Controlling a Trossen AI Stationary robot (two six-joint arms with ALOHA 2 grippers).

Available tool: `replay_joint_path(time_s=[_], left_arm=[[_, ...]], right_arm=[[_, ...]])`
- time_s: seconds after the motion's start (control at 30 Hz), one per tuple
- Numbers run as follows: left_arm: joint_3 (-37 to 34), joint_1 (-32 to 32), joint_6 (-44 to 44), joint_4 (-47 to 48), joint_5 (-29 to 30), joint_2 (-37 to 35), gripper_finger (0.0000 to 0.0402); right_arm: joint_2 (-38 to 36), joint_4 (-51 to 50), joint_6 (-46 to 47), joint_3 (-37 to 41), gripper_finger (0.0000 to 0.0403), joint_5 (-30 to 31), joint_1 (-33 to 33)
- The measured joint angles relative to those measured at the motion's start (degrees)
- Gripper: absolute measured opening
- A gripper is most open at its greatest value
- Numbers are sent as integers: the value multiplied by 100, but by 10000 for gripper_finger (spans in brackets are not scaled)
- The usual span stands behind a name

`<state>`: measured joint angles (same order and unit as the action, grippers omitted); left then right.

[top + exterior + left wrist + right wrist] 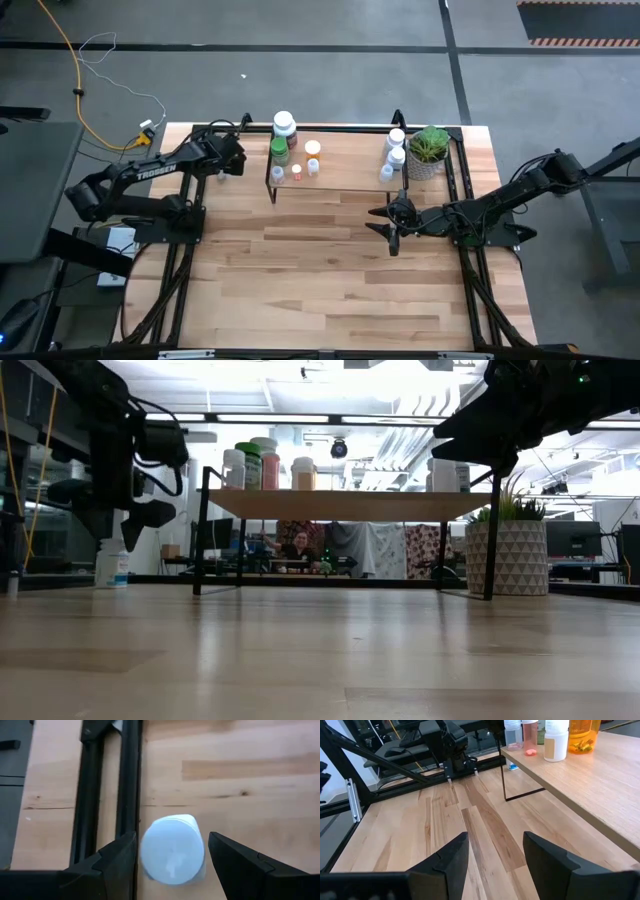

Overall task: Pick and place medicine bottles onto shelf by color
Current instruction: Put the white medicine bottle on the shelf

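Left wrist view: open left pincer (170, 857) straddles white bottle (172, 850).

Bottles (284, 124) stand on the shelf (340, 172) at its left end, more (396, 146) at its right; a plant (428, 150) sits just right of the shelf, and one bottle (219, 176) stands on the table left of the shelf.

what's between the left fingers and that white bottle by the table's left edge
Nothing visible. The left gripper is open directly above the white bottle, one finger on each side of its cap, with clear gaps.
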<state>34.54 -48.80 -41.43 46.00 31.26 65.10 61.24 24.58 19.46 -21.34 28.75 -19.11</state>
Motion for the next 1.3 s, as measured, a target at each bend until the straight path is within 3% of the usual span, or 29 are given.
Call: replay_joint_path(time_s=[0.3,0.53,0.73,1.03,1.3], left_arm=[[0,-81,74,-365,-115,830,239],[0,-81,116,-405,-195,1072,239],[0,-11,116,-403,-231,1074,230],[4,163,266,-341,-286,971,150],[212,517,323,362,-375,147,168]], right_arm=[[-1,0,0,0,179,0,0],[-1,0,0,0,179,0,0],[-1,0,0,0,179,0,2],[-1,0,0,0,179,0,1],[0,0,0,0,179,2,2]])
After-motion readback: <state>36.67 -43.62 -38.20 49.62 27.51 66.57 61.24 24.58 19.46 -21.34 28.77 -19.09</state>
